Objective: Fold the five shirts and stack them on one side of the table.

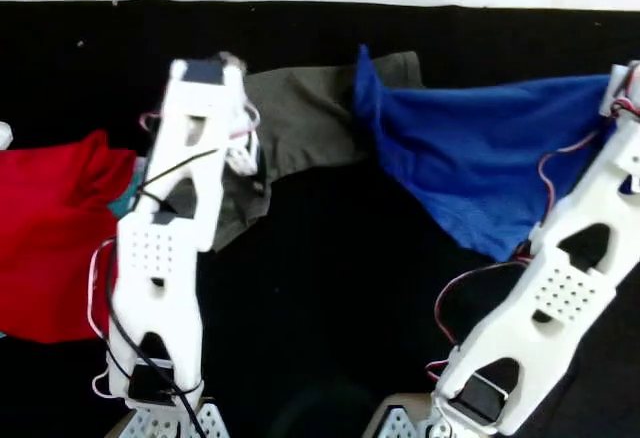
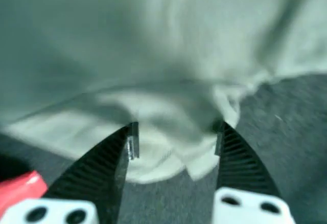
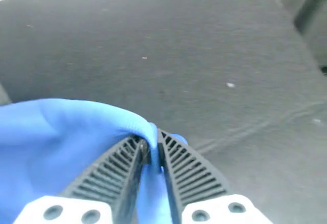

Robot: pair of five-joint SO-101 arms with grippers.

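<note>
Pinching blue shirt (image 3: 56, 132) tight in right gripper (image 3: 151, 142) over black table (image 3: 204, 55), holding left gripper (image 2: 177, 130) spread apart over grey shirt (image 2: 153, 45), near bunched red shirt (image 1: 50, 228)

- The high view looks down from above on the black table (image 1: 320, 298), with both arm bases (image 1: 160, 398) at its lower edge.
- The left wrist view looks along the left gripper (image 2: 176, 137), very near to the grey shirt (image 2: 153, 55); the high view has this shirt too.
- The right wrist view looks past the right gripper (image 3: 150, 150) over the table, close to the blue shirt (image 3: 51, 132), shared with the high view.
</note>
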